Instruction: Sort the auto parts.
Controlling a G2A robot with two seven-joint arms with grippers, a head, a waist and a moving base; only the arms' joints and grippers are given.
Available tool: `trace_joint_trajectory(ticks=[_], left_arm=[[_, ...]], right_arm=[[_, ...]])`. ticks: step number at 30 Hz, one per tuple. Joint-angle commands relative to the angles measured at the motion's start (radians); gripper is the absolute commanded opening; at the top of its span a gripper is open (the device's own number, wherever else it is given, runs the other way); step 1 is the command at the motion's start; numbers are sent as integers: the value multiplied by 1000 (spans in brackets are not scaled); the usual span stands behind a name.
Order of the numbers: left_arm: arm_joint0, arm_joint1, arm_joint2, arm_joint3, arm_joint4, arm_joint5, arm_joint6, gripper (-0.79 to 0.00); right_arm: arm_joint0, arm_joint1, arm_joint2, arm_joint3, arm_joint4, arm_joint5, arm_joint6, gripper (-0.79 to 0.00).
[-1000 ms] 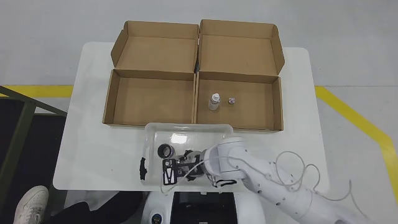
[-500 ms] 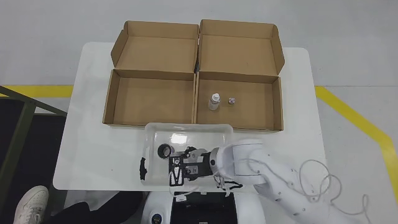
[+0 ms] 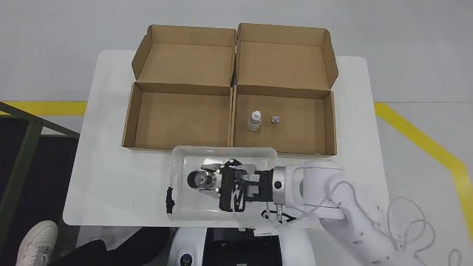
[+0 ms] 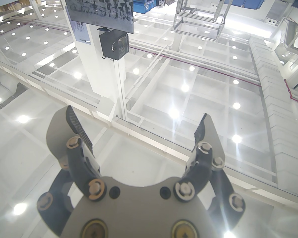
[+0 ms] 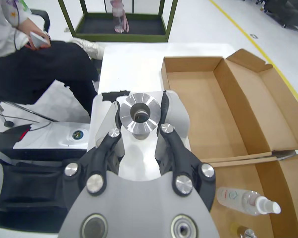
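Pointing up at the ceiling lights, my left gripper point(image 4: 137, 115) has its fingers apart and empty, while my right gripper point(image 5: 140, 106) is clamped on the bushing point(image 5: 129, 116) by its rim, high above the left half of the tray point(image 3: 251, 148) at the table's point(image 3: 103, 177) near edge. I judge the smooth, sloped metal could slip, so I would keep it well above the tray's wall, level and slow, then carry it far to a box: the left box point(image 3: 181, 122) is bare, the right box point(image 3: 295, 129) holds a bottle point(image 3: 254, 121) and a small part point(image 3: 275, 119). White table, boxes side by side with lids open, pale floor around, a yellow line point(image 3: 414, 129) at right.
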Motion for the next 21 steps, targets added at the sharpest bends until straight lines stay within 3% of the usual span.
trace_joint_trajectory(ticks=[1, 21], left_arm=[[0, 0, 0, 0, 0, 0, 0, 0], [0, 0, 0, 0, 0, 0, 0, 0]], right_arm=[[-4, 1, 14, 0, 7, -5, -44, -785], [-67, 18, 221, -140, 44, 15, -331, -785]])
